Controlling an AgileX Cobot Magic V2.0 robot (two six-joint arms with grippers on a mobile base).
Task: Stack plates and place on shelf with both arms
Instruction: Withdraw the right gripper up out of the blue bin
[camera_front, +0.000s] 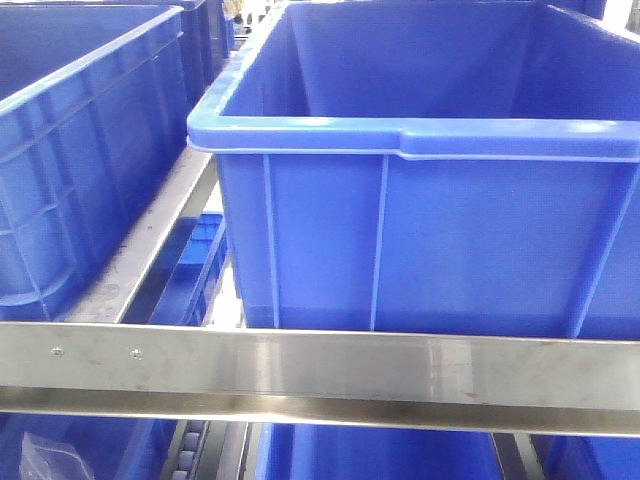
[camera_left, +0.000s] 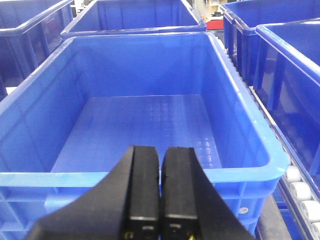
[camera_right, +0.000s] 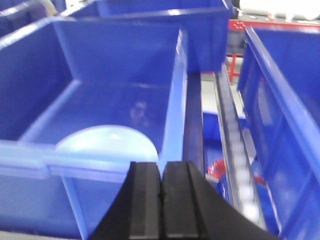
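A pale blue-white plate (camera_right: 107, 140) lies on the floor of a blue bin (camera_right: 125, 55), near its front wall, seen in the right wrist view. My right gripper (camera_right: 161, 172) is shut with nothing between its fingers, hanging just outside that bin's front right corner. In the left wrist view my left gripper (camera_left: 160, 160) is also shut and empty, above the front rim of another blue bin (camera_left: 150, 177) whose floor shows nothing on it. No plate shows in the front view or the left wrist view.
The front view shows a large blue bin (camera_front: 420, 200) on a steel shelf rail (camera_front: 320, 365), with a second bin (camera_front: 80, 150) to its left. More blue bins (camera_left: 280, 55) and a roller track (camera_right: 240, 165) flank the bins. Something red (camera_right: 217, 170) lies below the rollers.
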